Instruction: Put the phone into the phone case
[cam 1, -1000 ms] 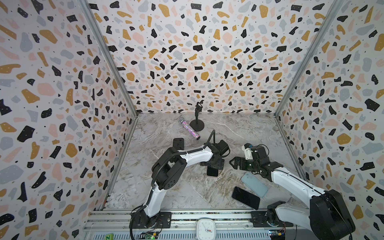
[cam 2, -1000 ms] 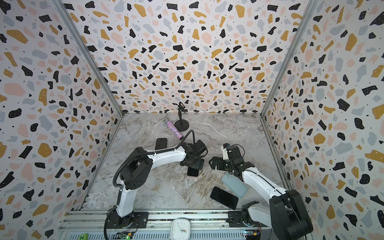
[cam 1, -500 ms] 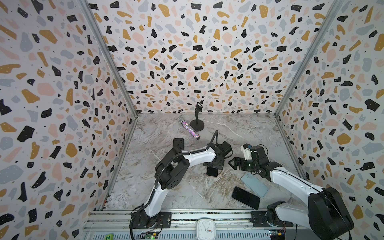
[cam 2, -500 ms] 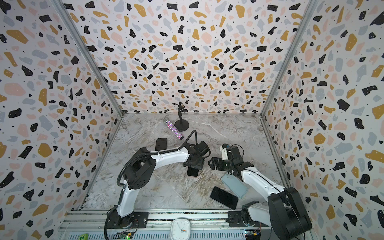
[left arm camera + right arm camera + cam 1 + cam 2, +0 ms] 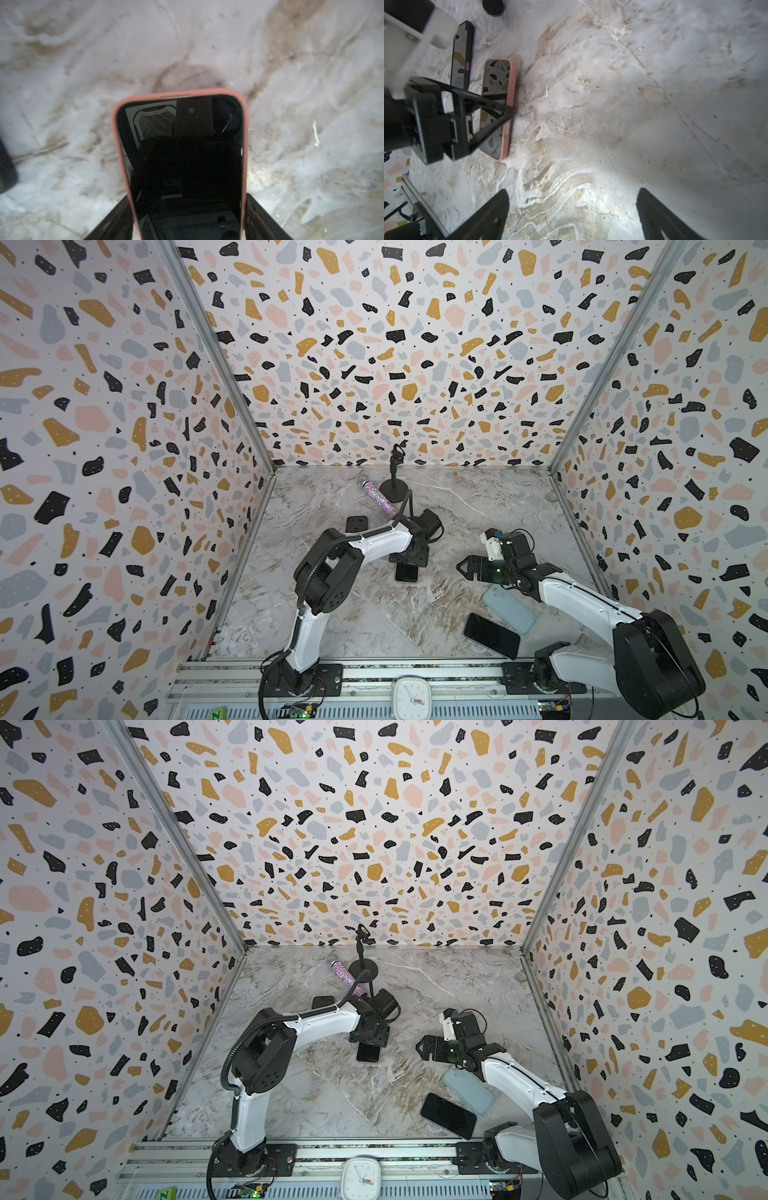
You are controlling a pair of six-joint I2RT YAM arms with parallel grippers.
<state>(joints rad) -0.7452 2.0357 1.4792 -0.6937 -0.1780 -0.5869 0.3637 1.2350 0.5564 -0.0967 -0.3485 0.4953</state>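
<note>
Your left gripper [image 5: 409, 562] sits low at mid-table, its jaws set against the two long sides of the pink case [image 5: 245, 135]. The left wrist view shows both fingers [image 5: 116, 216] flush with the case edges, so read it as clamped on the case. The phone [image 5: 187, 158] is seated in that case, dark screen up, with the pink rim showing round the top and both sides. Case and phone lie flat on the marble table [image 5: 365, 626], and in both top views only the near end pokes out from under the gripper [image 5: 370, 1041]. The right wrist view shows the same cased phone [image 5: 496, 79] with one left finger crossing it. Your right gripper [image 5: 463, 568] hangs above bare marble, well apart from the cased phone. Its jaws are spread wide with nothing between them [image 5: 573, 191]. By the right arm lie a light blue case [image 5: 509, 610] and a black phone [image 5: 491, 635], touching at their edges. A second phone in a black case [image 5: 356, 524] lies behind the left arm.
</note>
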